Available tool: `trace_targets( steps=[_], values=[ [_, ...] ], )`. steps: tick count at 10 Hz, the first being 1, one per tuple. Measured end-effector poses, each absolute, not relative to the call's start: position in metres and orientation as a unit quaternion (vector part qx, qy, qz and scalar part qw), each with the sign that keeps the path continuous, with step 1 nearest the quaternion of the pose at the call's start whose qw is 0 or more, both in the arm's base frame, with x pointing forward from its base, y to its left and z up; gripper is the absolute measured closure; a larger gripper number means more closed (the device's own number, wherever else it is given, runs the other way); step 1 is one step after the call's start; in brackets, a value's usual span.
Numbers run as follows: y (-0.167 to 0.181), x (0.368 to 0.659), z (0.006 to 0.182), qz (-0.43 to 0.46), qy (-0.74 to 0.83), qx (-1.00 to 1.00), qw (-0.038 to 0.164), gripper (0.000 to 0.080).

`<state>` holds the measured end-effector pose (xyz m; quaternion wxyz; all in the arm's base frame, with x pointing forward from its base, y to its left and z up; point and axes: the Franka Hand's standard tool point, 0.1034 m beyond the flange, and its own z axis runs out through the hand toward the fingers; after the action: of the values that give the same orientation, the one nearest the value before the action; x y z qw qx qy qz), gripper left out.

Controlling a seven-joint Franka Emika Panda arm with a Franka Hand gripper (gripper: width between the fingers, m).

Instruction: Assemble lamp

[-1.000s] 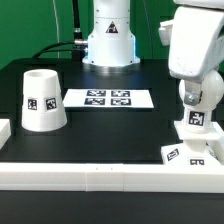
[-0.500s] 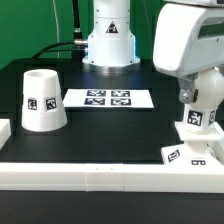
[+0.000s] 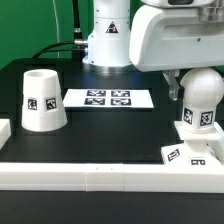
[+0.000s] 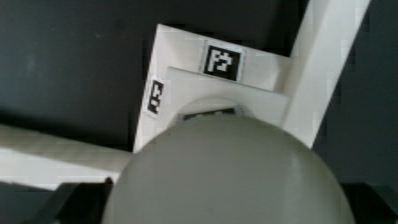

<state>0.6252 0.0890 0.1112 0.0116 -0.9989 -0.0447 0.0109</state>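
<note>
Exterior view: the bulb (image 3: 200,100) stands upright on the base (image 3: 190,150) at the exterior view's right, close to the front rail (image 3: 100,172). The arm's bulky head hangs just above and behind it; a finger shows beside the bulb's head, and the gripper is parted. The shade (image 3: 43,99) sits well apart at the exterior view's left, beside the marker board (image 3: 108,99)

Wrist view: the bulb's (image 4: 222,170) round head fills the picture, the tagged base (image 4: 210,75) beyond it; the finger tips show at the bottom corners

Risk: descending off-centre could knock the bulb askew or slide the base against the rail
</note>
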Motion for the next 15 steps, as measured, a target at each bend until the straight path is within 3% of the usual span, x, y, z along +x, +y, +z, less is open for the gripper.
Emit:
trace_targets(
  steps=[15],
  values=[
    [0.0846, 0.6183, 0.1114, 0.034, 0.451, -0.892, 0.027, 0.0222]
  ],
)
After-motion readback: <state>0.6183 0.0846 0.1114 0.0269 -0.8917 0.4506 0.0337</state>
